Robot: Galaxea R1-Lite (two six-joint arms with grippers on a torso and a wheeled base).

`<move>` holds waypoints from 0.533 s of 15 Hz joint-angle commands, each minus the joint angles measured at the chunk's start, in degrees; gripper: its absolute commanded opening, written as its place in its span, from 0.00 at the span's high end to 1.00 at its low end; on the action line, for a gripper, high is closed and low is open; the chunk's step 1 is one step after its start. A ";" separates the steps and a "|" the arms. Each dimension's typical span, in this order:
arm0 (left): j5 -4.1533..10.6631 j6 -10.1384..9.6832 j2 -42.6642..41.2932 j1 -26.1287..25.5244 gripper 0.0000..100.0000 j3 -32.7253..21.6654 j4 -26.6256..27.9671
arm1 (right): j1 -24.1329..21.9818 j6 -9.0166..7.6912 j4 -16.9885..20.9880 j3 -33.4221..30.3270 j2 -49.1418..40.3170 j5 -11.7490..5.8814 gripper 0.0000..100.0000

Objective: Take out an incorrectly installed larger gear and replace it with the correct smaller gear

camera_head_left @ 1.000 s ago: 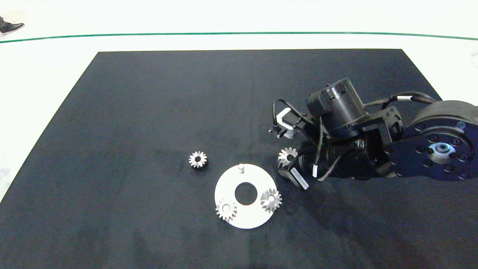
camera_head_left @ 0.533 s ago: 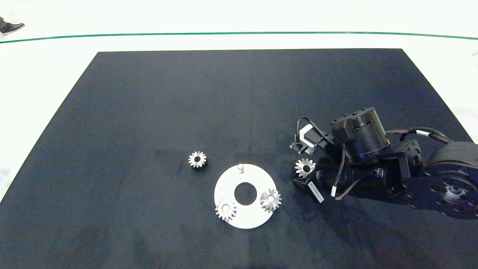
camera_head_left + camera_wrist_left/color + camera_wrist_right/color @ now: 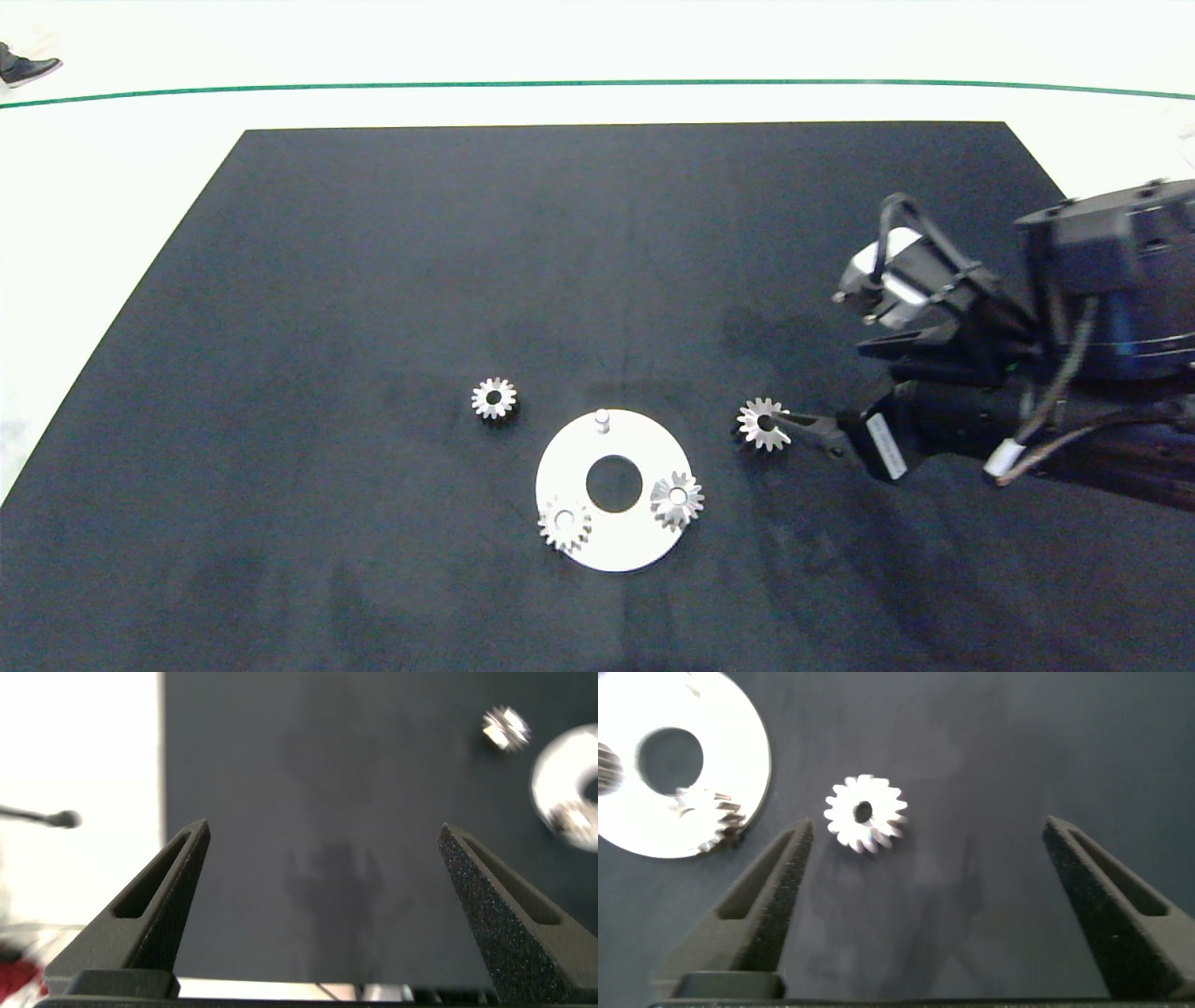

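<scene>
The larger gear point(image 3: 763, 423), star-like with pointed teeth, lies flat on the black mat just right of the white disc plate point(image 3: 644, 551). My right gripper point(image 3: 926, 826) is open. The larger gear point(image 3: 866, 812) sits just beyond its tips, nearer one finger point(image 3: 812, 432), and is not held. The smaller gear point(image 3: 494, 399) lies loose on the mat left of the plate. One peg point(image 3: 602, 420) on the plate is bare. My left gripper point(image 3: 322, 829) is open and holds nothing. It hovers over the mat's left side, with the smaller gear point(image 3: 505, 728) far off.
Two more small gears point(image 3: 565, 523) point(image 3: 677, 499) sit on the plate around its centre hole. The black mat point(image 3: 373, 233) has white floor around it. A person's shoe point(image 3: 28, 67) shows at the far left beyond a green line.
The right gripper carried the larger gear right of the plate, set it on the mat and let go. It has since drawn back to the right and opened.
</scene>
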 commanded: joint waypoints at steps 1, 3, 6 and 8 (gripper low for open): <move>-0.36 -5.93 3.97 -32.02 0.00 2.52 -5.63 | 0.05 0.20 0.31 10.47 -29.81 -0.73 0.00; 1.66 -9.01 12.32 -36.68 0.00 4.71 -14.07 | 0.14 0.38 0.40 10.73 -34.55 -0.73 0.00; 6.41 -5.14 22.69 -42.31 0.00 16.49 -28.57 | 0.14 -0.24 0.40 8.80 -38.25 -1.17 0.00; 7.99 -5.14 28.31 -41.87 0.00 21.32 -38.85 | 0.23 -1.47 0.31 8.53 -39.13 -0.91 0.00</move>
